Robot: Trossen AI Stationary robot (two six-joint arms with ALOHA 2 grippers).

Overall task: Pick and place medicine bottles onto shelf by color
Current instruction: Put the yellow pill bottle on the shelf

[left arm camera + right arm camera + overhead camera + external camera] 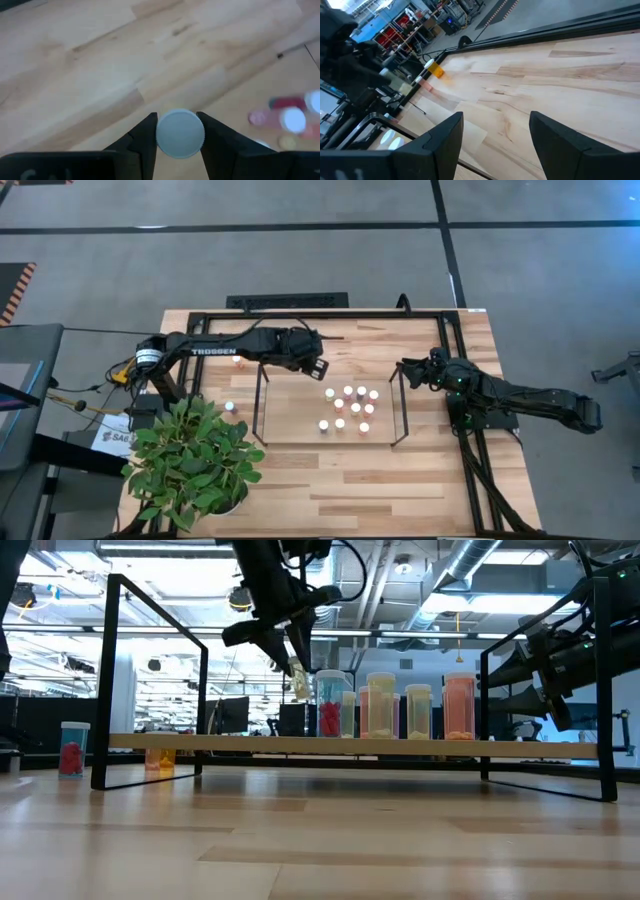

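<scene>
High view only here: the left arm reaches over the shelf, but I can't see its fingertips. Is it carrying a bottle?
Observer: Yes. In its wrist view the left gripper is shut on a white-capped bottle.
Operator: Is that bottle resting on the shelf?
Observer: No. The low view shows the gripper above the shelf board.
Operator: And the right gripper?
Observer: The right gripper is open and empty, over bare table.
Operator: Any bottles off the shelf?
Observer: The low view shows a red-filled bottle on the table outside the shelf's wire end.
</scene>
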